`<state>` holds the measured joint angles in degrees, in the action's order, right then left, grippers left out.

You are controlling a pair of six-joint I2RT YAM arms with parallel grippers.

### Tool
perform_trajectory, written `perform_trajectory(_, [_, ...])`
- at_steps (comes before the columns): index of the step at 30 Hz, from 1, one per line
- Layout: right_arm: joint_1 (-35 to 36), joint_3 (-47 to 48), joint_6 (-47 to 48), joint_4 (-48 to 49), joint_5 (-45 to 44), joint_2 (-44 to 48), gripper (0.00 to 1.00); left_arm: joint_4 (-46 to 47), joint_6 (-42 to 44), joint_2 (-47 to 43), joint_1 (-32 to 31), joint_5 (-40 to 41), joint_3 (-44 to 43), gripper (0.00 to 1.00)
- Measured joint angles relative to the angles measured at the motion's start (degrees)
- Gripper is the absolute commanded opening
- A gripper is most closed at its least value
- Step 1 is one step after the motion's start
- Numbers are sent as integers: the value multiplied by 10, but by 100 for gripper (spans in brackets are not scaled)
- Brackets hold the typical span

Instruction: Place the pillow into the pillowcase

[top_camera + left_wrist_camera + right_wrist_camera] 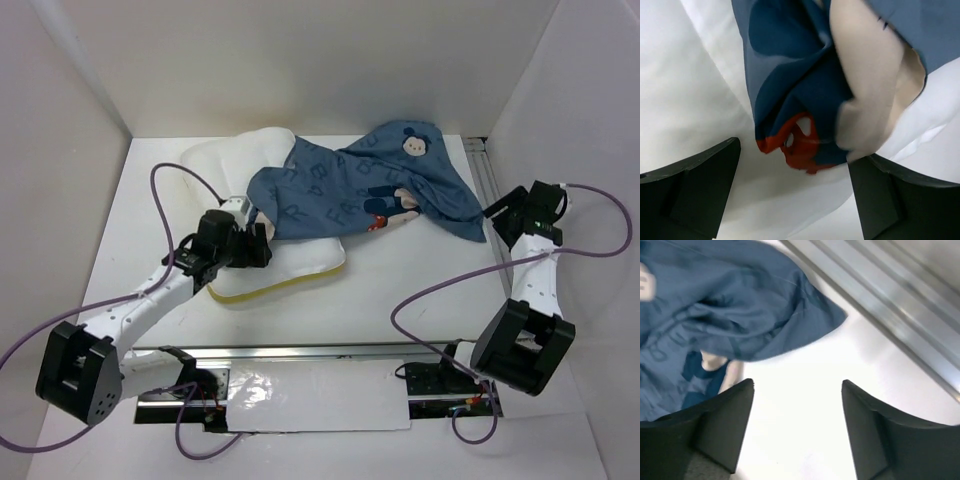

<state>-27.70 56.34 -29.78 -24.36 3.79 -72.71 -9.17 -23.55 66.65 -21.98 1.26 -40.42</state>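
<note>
One pillow (235,165) lies on the table (400,290), white, with one yellow strip (270,291) along its near edge. One pillowcase (330,190), blue and crumpled, is draped over the pillow's right part and trails off to the right of it. Most of the pillow lies bare, and I cannot tell whether any of it is inside the case.

There are two grippers. The left gripper (268,245) is over the pillow's near part, at the pillowcase's left edge. Its two fingers (690,195) are spread apart and grip nothing, with a fold of blue and red cloth just ahead of them. The right gripper (497,215) is well to the right of the pillow, just beside the pillowcase's right corner, its fingers also spread wide over bare table.
</note>
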Motion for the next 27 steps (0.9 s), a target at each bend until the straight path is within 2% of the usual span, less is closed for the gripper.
perform_trajectory(4, [31,29,13,8,-24,2,82,-29,-9,-18,-11,34,-56,100])
perform_trajectory(9, [132,54,54,34,-45,0,88,-31,-9,-25,-19,71,-129,100])
perform_trajectory(11, [176,71,75,34,-59,-18,89,-47,-4,3,-20,87,-185,100])
perform_trajectory(15, [227,120,109,45,-77,-96,89,-58,10,121,-21,128,-308,100])
perform_trajectory(21, [248,174,132,49,-93,-210,89,-94,9,239,-5,143,-378,100])
perform_trajectory(23, [258,186,139,52,-95,-235,89,-103,8,276,2,152,-399,97])
perform_trajectory(25, [272,196,147,55,-98,-255,89,-106,5,312,6,161,-420,86])
perform_trajectory(26, [279,199,150,56,-100,-262,89,-106,4,328,8,166,-431,76])
perform_trajectory(27, [285,200,153,56,-103,-266,88,-104,4,344,10,169,-440,72])
